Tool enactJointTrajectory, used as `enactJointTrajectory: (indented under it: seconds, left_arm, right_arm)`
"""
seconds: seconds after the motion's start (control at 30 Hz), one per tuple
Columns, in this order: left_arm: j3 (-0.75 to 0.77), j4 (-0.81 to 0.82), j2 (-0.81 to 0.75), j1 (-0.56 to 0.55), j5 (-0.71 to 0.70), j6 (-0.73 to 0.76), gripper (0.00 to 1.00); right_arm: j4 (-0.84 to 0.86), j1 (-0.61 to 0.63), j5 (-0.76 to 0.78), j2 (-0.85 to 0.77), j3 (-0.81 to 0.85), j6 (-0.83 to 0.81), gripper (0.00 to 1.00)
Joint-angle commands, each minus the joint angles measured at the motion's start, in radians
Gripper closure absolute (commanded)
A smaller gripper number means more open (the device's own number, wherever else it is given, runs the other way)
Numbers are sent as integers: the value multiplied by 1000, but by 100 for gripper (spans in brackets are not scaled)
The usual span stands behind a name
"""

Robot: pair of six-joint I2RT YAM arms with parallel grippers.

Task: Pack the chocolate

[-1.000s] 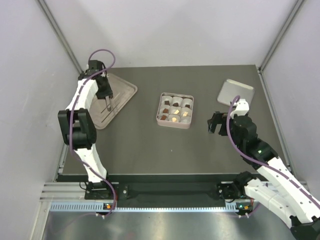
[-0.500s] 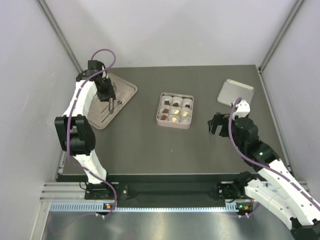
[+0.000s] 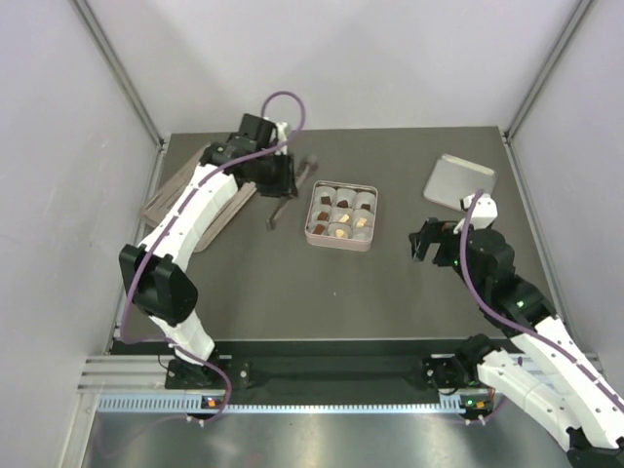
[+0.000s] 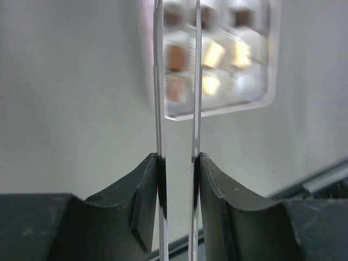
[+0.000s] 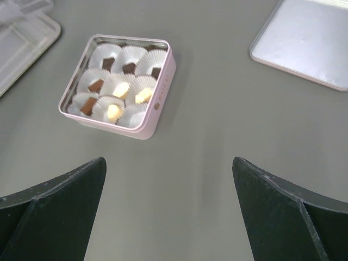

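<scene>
The chocolate (image 5: 120, 91), small dark, light brown and cream pieces, sits in white paper cups inside a pink square tin (image 3: 340, 241) mid-table. In the left wrist view the tin (image 4: 261, 100) lies blurred beyond the tool. My left gripper (image 3: 285, 183) hovers just left of the tin, shut on metal tweezers (image 3: 274, 216) that point down toward the table. Those tweezers (image 4: 159, 109) run as two thin blades between the left gripper's jaws (image 4: 178, 157), and their tips are out of frame. Right of the tin, my right gripper (image 3: 421, 240) stands open and empty (image 5: 168, 163).
The tin's flat lid (image 3: 460, 180) lies at the back right, also in the right wrist view (image 5: 304, 43). A grey tray (image 3: 171, 195) sits at the back left, mostly under the left arm. Walls enclose the table on three sides.
My left arm has swung from over the tray to the right, carrying the tweezers to just beside the tin. The right arm has barely moved.
</scene>
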Motion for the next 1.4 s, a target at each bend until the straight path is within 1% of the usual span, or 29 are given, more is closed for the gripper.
enactJointTrajectory:
  seconds: [0.0, 0.07, 0.27, 0.37, 0.53, 0.73, 0.97, 1.37]
  left_arm:
    - [3, 44, -72, -100, 26, -22, 62]
    - [-30, 75, -83, -155, 20, -30, 62]
    - [-132, 162, -88, -261, 40, -61, 62]
    - [-155, 169, -71, -304, 4, -67, 62]
    - [-187, 201, -43, -358, 18, -78, 62]
    - [-199, 212, -14, -384, 13, -87, 62]
    - [-204, 212, 20, -401, -28, -90, 62]
    - [-238, 216, 40, -422, -52, -95, 63]
  right_arm:
    - [-21, 0, 16, -25, 71, 18, 0]
    - [-39, 0, 31, -37, 76, 23, 0]
    - [-93, 0, 66, -57, 83, 40, 0]
    - [-108, 0, 71, -63, 90, 42, 0]
    - [-117, 0, 75, -63, 96, 42, 0]
    - [-116, 0, 74, -58, 93, 40, 0]
    - [-110, 0, 78, -58, 83, 34, 0]
    - [-107, 0, 80, -55, 83, 32, 0]
